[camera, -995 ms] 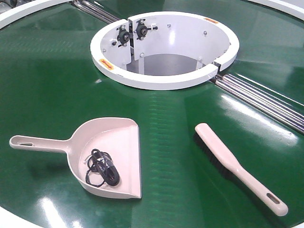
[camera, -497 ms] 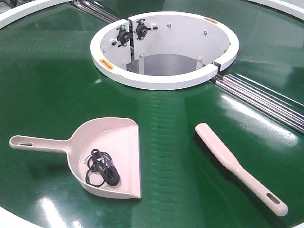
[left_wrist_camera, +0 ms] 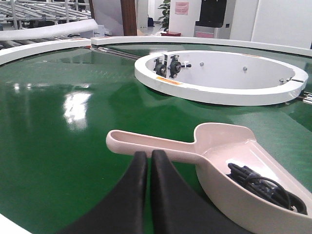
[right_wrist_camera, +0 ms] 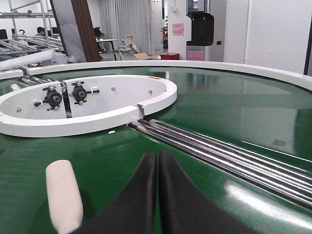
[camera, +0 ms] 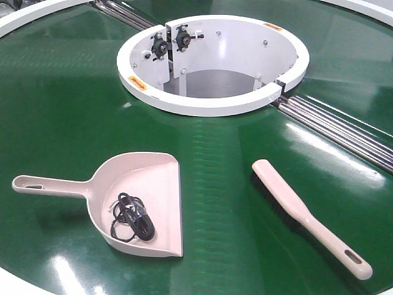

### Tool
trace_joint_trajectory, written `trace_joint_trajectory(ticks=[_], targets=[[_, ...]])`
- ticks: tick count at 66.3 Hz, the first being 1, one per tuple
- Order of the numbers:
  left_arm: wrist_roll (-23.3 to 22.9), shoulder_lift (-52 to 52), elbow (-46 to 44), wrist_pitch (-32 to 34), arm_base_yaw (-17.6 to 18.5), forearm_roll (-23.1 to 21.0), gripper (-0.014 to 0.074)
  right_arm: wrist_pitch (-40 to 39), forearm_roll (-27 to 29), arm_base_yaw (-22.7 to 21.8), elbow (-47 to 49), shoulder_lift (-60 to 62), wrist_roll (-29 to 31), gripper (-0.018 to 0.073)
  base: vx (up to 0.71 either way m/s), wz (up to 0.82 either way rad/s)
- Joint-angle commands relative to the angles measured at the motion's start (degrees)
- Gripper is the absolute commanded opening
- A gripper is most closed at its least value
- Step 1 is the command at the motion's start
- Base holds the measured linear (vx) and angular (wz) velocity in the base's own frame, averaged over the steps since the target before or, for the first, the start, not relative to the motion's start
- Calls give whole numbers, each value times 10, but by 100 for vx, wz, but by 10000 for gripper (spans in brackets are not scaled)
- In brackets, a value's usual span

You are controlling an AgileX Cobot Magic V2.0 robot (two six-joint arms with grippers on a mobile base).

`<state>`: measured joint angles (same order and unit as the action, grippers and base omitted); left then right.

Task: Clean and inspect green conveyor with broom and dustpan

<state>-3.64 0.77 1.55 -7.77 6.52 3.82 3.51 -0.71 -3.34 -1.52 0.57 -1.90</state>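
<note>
- dustpan (camera: 144, 200): flat on green conveyor (camera: 61, 110), near left; coiled black cable (camera: 131, 217) inside tray.
- broom (camera: 307, 216): flat on belt, near right, well apart from dustpan.
- left gripper (left_wrist_camera: 149, 158): fingers pressed together, empty, just before dustpan handle.
- right gripper (right_wrist_camera: 157, 160): closed, empty, beside broom tip.

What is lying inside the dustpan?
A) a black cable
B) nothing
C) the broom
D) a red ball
A: a coiled black cable lies in the tray of the dustpan, while the broom lies apart on the belt to its right.
</note>
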Motion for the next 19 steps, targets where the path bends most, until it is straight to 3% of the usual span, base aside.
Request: trace_joint_trajectory(ticks=[1,19], targets=[[-4,8,18,41,3,0,-8,-43,0,-3,-13,11,1,-10,0,0],[-4,8,18,41,3,0,-8,-43,0,-3,-13,11,1,-10,0,0]])
